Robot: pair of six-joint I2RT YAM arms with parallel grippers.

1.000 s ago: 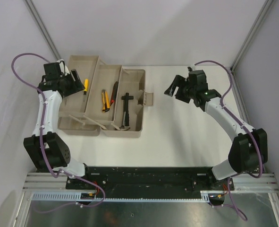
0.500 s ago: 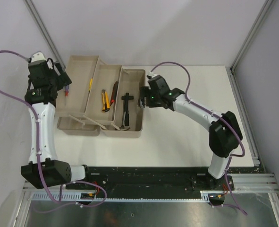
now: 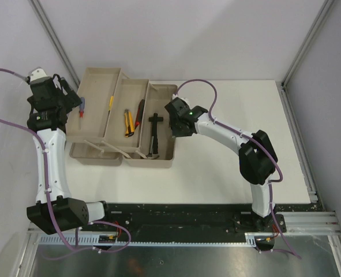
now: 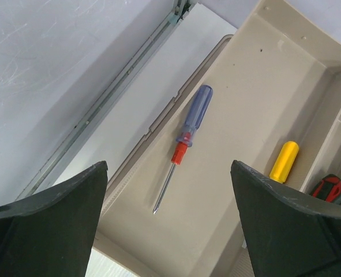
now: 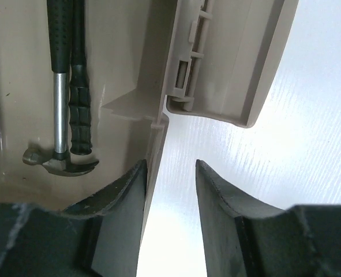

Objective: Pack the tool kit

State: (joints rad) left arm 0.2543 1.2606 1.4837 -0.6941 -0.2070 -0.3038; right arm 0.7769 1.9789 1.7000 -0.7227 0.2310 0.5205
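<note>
The beige toolbox (image 3: 162, 154) stands open with its trays (image 3: 96, 81) folded out to the left. A black hammer (image 3: 154, 133) lies in the main box, also seen in the right wrist view (image 5: 57, 115). A yellow utility knife (image 3: 127, 122) and a red-handled tool (image 3: 139, 112) lie in the middle tray. A blue-handled, red-collared screwdriver (image 4: 184, 138) lies in the far left tray beside a yellow handle (image 4: 284, 161). My left gripper (image 4: 169, 164) hangs open and empty above that screwdriver, at the box's left end (image 3: 72, 99). My right gripper (image 5: 170, 164) is open at the box's right wall (image 3: 173, 124), one finger (image 5: 124, 196) inside the wall, the other outside.
The latch flap (image 5: 233, 57) sticks out from the box's right wall, just beyond my right fingers. White table (image 3: 233, 161) stretches to the right of the box. A metal frame rail (image 4: 101, 109) runs close along the left tray.
My right arm has swung left from mid-table to the box's right wall. My left gripper has drawn back to the left, and the blue-handled screwdriver now lies in the left tray.
</note>
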